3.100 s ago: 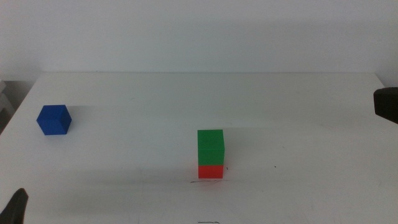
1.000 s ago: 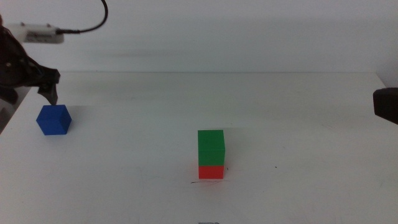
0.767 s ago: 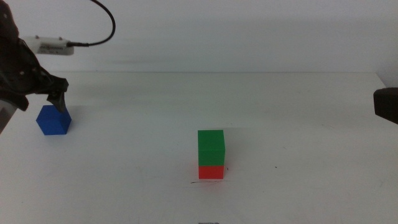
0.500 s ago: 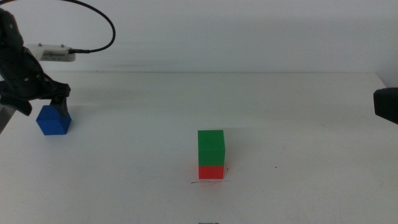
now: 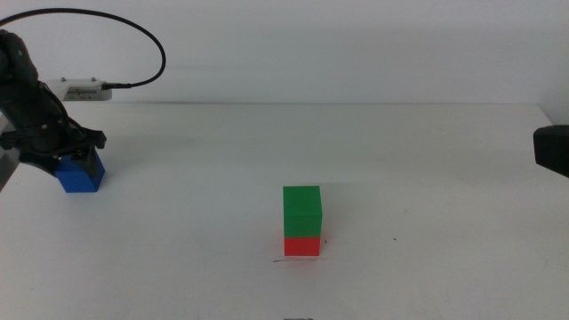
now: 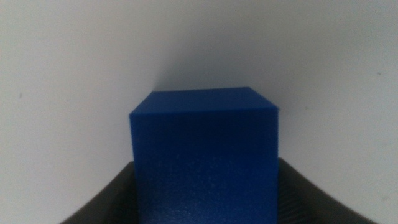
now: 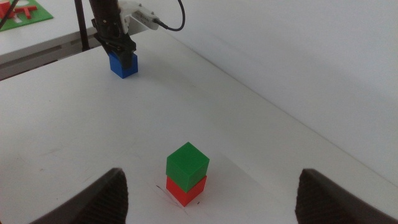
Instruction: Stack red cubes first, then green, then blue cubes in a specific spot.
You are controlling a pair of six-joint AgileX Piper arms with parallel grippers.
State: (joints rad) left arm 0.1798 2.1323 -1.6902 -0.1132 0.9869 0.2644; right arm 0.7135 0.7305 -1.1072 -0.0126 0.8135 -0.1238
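The blue cube (image 5: 82,178) sits on the table at the far left, and it fills the left wrist view (image 6: 205,149). My left gripper (image 5: 67,156) has come down over it, with one dark jaw pressed against each side, shut on it. Near the table's middle front, the green cube (image 5: 301,210) rests squarely on the red cube (image 5: 301,246); the right wrist view shows that stack (image 7: 186,163) from above. My right gripper (image 7: 212,183) waits open at the right edge (image 5: 551,147), well away from the stack.
The white table (image 5: 427,178) ends in a back edge close behind the left arm. The left arm's black cable (image 5: 147,36) loops above it. A thin dark mark (image 5: 283,259) lies on the table by the red cube's base.
The left arm came in from the left and lowered its gripper over the blue cube. The cube has turned squarer and shifted slightly right between the jaws. The stack and right gripper stayed still.
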